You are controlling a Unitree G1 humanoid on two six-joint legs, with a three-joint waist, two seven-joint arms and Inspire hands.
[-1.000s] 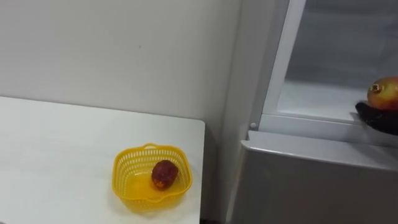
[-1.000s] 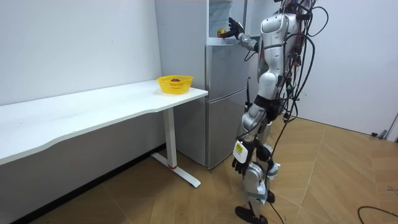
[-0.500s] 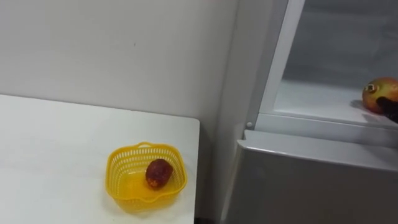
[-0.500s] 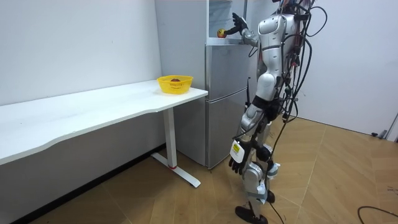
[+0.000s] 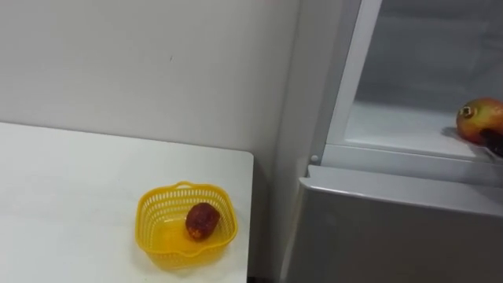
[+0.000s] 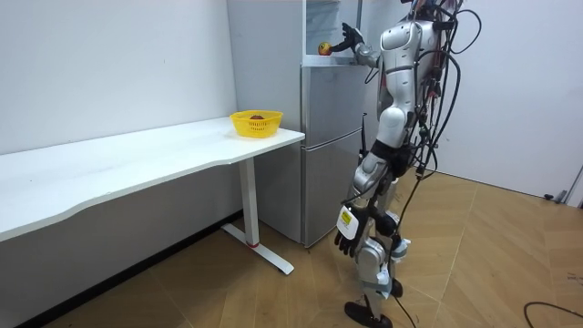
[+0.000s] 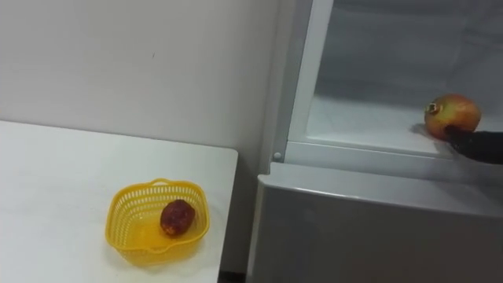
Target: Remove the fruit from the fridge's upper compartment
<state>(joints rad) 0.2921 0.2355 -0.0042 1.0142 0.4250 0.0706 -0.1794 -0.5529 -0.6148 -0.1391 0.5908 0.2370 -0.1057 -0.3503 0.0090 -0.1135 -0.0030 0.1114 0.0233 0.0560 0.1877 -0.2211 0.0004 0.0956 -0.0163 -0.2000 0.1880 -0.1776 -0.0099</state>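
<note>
The left hand [image 6: 347, 239] hangs by the robot's thigh, and on the white table [image 7: 47, 181] a yellow basket [image 7: 130, 228] holds a dark red fruit [image 7: 177, 217]. Farther off, on the open upper fridge shelf [image 7: 361, 122], sits a roundish red-and-yellow fruit [image 7: 453, 115] with no clear long axis, its stem end tipped up and left. The right hand [image 7: 479, 145] lies flat and open, its straight fingers touching the fruit's lower right side and clasping nothing.

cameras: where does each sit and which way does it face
left eye view: robot's head, facing down at basket, fridge, fruit; right hand at the edge.
right eye view: beside it, same scene, same hand.
room view: off in the room, side-on, robot cut off at the top, left hand hanging.
all share basket, fridge, fruit.
</note>
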